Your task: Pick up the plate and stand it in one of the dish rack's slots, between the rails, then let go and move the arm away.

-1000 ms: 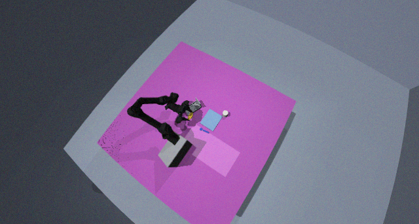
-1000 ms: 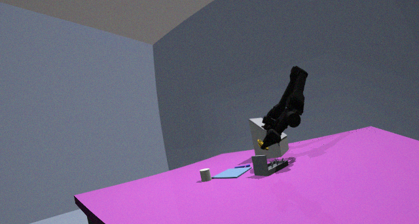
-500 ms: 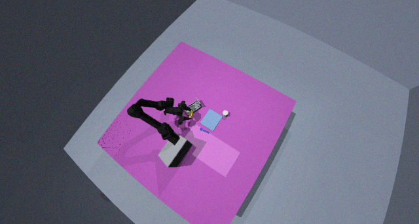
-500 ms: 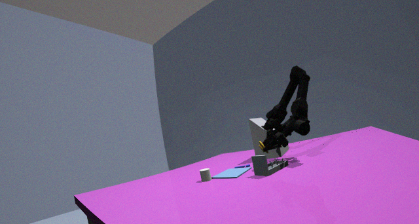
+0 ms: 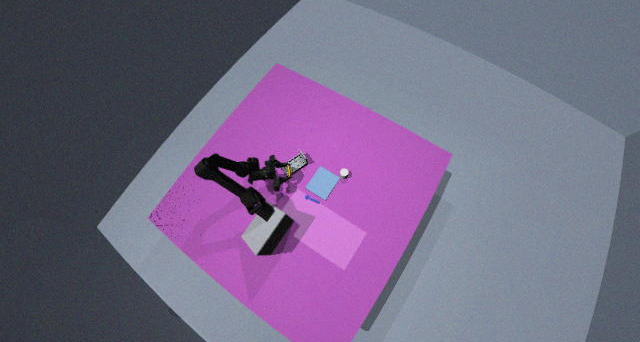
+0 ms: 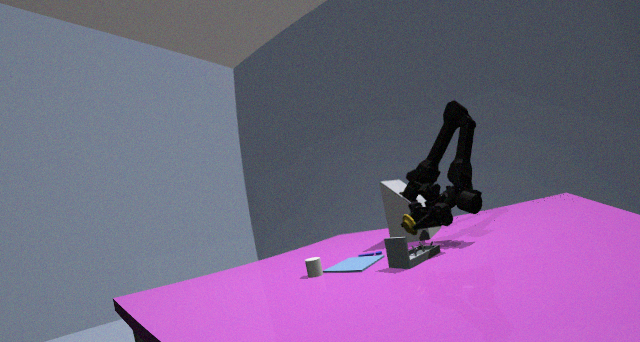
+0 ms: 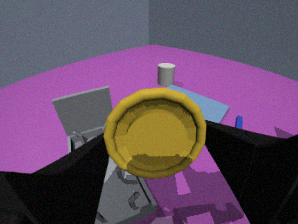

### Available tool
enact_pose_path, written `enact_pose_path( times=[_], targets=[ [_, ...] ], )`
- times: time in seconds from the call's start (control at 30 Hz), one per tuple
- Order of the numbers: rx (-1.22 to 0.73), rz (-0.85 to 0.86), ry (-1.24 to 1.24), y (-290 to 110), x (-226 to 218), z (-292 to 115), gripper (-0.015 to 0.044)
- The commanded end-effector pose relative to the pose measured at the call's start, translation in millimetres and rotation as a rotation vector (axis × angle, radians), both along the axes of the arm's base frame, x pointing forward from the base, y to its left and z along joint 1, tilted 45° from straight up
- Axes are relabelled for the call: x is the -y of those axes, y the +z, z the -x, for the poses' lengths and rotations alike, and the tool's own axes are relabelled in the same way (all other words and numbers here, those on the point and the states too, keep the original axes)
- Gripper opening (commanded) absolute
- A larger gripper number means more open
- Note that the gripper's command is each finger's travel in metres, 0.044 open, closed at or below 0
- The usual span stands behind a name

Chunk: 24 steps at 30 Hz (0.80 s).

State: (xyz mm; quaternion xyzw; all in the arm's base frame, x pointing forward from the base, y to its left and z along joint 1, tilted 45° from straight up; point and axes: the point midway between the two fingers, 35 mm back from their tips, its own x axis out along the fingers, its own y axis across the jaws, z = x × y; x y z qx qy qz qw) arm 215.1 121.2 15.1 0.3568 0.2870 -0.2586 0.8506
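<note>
Magenta table top (image 6: pixel 500 282) at centre frame: the gripper (image 6: pixel 415 223), pinching the yellow plate (image 7: pixel 154 132), hangs above the dish rack (image 6: pixel 400 254); next, lower it between the rails.

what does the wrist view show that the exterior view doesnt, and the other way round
Only the wrist view shows the yellow plate's full round face and raised rim, held between the dark jaws. Only the exterior view shows the whole arm bent over the dish rack, with the plate above the rack, not yet in it. Both show the rack, the white cup, the light blue mat and the pink table.
</note>
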Motion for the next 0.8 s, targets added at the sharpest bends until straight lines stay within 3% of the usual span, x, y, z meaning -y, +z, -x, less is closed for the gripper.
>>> enact_pose_path(
  times=[0.0, 0.57, 0.77],
  targets=[
    [0.069, 0.017, 0.014, 2.8, -1.0, 2.6, 0.0],
    [0.412, 0.008, 0.112, 29.8, -20.0, 21.7, 0.0],
    [0.425, 0.006, 0.115, 31.0, -20.5, 22.7, 0.0]
  ],
)
